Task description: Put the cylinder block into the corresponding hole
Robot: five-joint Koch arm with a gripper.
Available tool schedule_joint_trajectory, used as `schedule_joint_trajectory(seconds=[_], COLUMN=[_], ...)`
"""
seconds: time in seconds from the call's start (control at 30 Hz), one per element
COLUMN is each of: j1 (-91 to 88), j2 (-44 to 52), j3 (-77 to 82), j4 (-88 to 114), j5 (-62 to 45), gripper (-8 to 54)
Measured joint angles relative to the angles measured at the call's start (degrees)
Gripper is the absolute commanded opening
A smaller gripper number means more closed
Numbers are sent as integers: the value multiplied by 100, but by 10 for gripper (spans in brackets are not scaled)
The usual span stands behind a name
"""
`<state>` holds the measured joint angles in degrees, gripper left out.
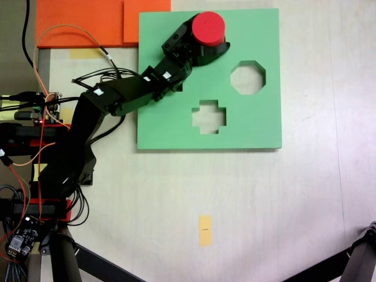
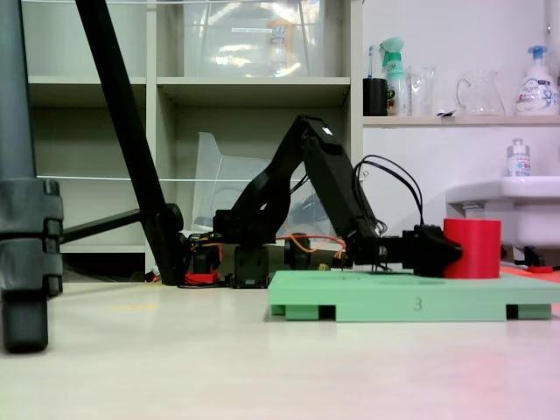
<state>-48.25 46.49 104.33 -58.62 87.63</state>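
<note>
The red cylinder block stands upright at the far top of the green foam board. My gripper is part open around it, with black jaws hugging its left and lower sides. From the low side, a fixed view shows the cylinder block with its base at the level of the board's top face and the gripper pressed against its left side. The corresponding hole is hidden under the block and gripper. An octagonal cutout and a cross-shaped cutout lie open.
Orange foam sheets lie at the top left, touching the board's corner. Cables and the arm's base crowd the left edge. A yellow tape strip marks the table. Black tripod legs cross the bottom corners.
</note>
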Motion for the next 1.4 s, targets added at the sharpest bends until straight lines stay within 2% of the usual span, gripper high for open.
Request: schedule_joint_trajectory(seconds=[0.07,0.13,0.2,0.37,0.5,0.6,0.7,0.77,0.8,0.9,1.0,1.13,1.4], j1=[-9,-9,0,70,88,299,633,896,1081,1512,2013,2856,4588], j2=[-70,-141,-167,-26,896,2531,4579,5871,6504,7436,8095,8227,8227], j3=[-9,-26,-123,316,1556,2531,3006,2997,3006,3129,3577,4729,6038], j4=[-9,-35,-44,-185,-167,237,2013,3656,4562,5994,6671,6803,6275], j5=[0,-9,-9,-9,-79,-536,-1160,-1881,-2417,-3727,-5019,-6715,-7523], gripper=[389,474,520,520,519,505,385,331,325,332,353,376,373])
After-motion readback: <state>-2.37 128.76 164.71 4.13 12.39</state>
